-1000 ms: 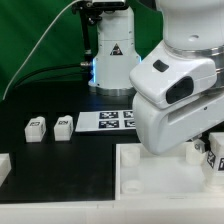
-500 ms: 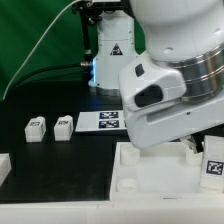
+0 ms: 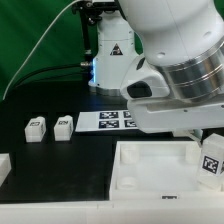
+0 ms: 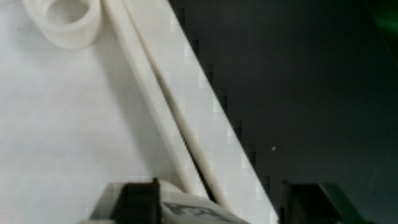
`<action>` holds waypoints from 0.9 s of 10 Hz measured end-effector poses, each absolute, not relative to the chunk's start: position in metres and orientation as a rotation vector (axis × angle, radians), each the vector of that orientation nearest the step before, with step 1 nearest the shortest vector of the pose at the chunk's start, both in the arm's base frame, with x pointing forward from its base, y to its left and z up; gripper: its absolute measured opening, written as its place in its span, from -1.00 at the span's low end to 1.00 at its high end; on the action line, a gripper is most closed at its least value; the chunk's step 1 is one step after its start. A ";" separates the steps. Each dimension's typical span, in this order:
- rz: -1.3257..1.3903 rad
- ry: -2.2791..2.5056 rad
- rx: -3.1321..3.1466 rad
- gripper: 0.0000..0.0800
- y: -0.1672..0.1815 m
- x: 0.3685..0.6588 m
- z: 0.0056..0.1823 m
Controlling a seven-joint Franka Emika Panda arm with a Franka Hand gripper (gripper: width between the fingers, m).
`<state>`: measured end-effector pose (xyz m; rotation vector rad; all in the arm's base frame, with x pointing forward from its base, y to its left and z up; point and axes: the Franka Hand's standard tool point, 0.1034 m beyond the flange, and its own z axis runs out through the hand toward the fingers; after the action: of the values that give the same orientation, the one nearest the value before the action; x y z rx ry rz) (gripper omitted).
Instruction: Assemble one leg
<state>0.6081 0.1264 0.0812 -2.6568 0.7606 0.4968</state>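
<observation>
The gripper shows 2 fingers standing apart, with a tagged piece between them. I cannot tell whether it is clamped. The leg sits just below the wrist, its long axis near upright and slightly tilted, with the tag facing the exterior camera.
</observation>
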 end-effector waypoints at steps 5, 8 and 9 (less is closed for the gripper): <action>0.514 0.833 -2.643 0.37 0.128 0.607 0.081; 0.433 0.531 -2.741 0.61 0.128 0.610 0.084; 0.335 0.306 -2.789 0.62 0.125 0.618 0.086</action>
<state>0.6175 0.1247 0.0861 -2.7892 0.3063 0.3349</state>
